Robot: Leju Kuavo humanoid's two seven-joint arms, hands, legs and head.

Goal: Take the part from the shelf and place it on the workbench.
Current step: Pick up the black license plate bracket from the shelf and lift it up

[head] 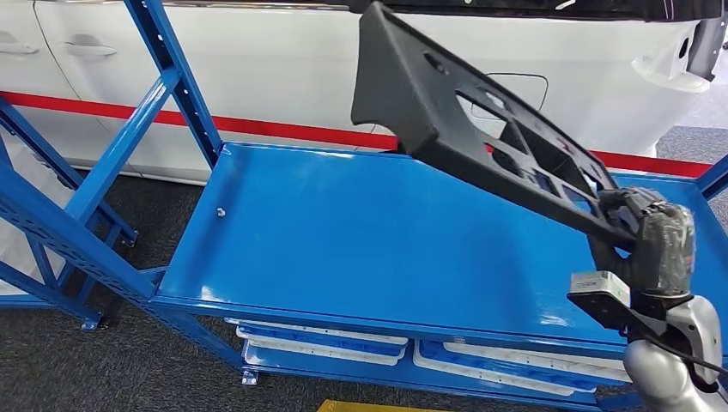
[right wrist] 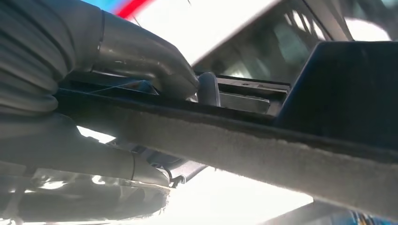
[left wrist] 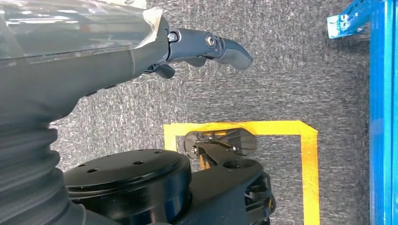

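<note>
A large black plastic panel (head: 464, 129) with several cut-outs is lifted, tilted, above the blue shelf board (head: 343, 240). My right hand (head: 644, 232) grips its lower right end at the shelf's right side. In the right wrist view the thumb and fingers (right wrist: 141, 61) clamp the panel's edge (right wrist: 263, 150). My left hand (left wrist: 206, 47) hangs over grey carpet with its fingers loosely extended and nothing in it.
The blue rack's uprights (head: 163, 77) and braces stand at the left. White trays (head: 326, 343) lie on the lower shelf. A white car (head: 257, 60) with a red stripe is behind the rack. A yellow floor marking (left wrist: 300, 140) lies on the carpet.
</note>
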